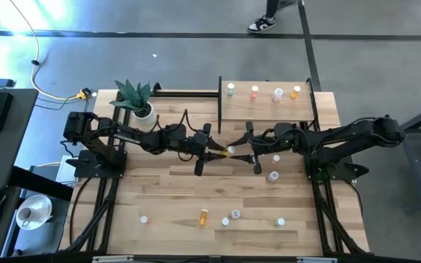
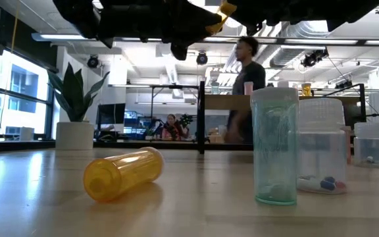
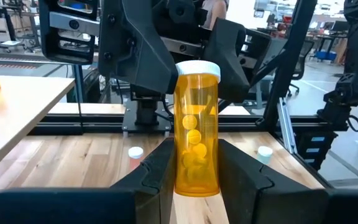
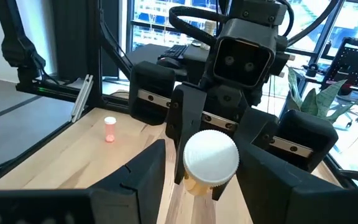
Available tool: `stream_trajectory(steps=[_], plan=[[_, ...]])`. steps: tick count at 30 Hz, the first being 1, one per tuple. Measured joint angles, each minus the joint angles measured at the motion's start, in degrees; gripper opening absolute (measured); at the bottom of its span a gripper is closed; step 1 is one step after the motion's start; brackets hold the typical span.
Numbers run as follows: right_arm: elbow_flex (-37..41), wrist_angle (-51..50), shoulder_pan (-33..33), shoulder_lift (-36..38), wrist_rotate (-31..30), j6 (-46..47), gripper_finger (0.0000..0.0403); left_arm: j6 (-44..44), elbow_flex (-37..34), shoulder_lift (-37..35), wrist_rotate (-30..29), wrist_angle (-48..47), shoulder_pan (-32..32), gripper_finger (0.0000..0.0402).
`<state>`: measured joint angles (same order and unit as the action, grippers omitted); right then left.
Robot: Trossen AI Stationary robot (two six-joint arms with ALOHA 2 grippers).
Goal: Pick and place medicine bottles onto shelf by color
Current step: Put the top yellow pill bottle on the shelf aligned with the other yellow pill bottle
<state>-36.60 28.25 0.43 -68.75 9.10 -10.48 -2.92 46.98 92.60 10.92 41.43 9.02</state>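
Orange bottle [image 3: 196, 130] w/ white cap, pills inside, held mid-table above the wood, between both arms. Left gripper [image 3: 194, 180] clamped on its base end. Long axis slants up from the left gripper, cap toward right gripper [image 4: 210, 174], whose fingers flank the cap; gripping or not: can't tell. Looks like a handover. Shelf [image 1: 269, 109] lies just behind, nearer the right arm; orange one [image 1: 296, 93] already on its right end. Others lie loose on the table, incl. a fallen orange [image 2: 124, 172].
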Motion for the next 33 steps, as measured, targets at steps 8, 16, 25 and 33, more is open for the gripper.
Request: stream_trajectory(steps=[8,16,25,33], plan=[[0.0,-0.1,0.0,0.0,-2.4,0.9,0.0177,0.1,0.0,0.0,0.0,-0.1,0.0,0.0091],[0.0,-0.1,0.0,0.0,-2.6,1.5,0.0166,0.2,0.0,0.0,0.0,-0.1,0.0,0.0091],[0.0,-0.1,0.0,0.0,-2.4,1.6,0.01,0.2,0.0,0.0,0.0,0.0,0.0,0.0091],[0.0,-0.7,0.0,0.0,-2.4,2.7,0.011,0.2,0.0,0.0,-2.7,-0.2,0.0,0.011]])
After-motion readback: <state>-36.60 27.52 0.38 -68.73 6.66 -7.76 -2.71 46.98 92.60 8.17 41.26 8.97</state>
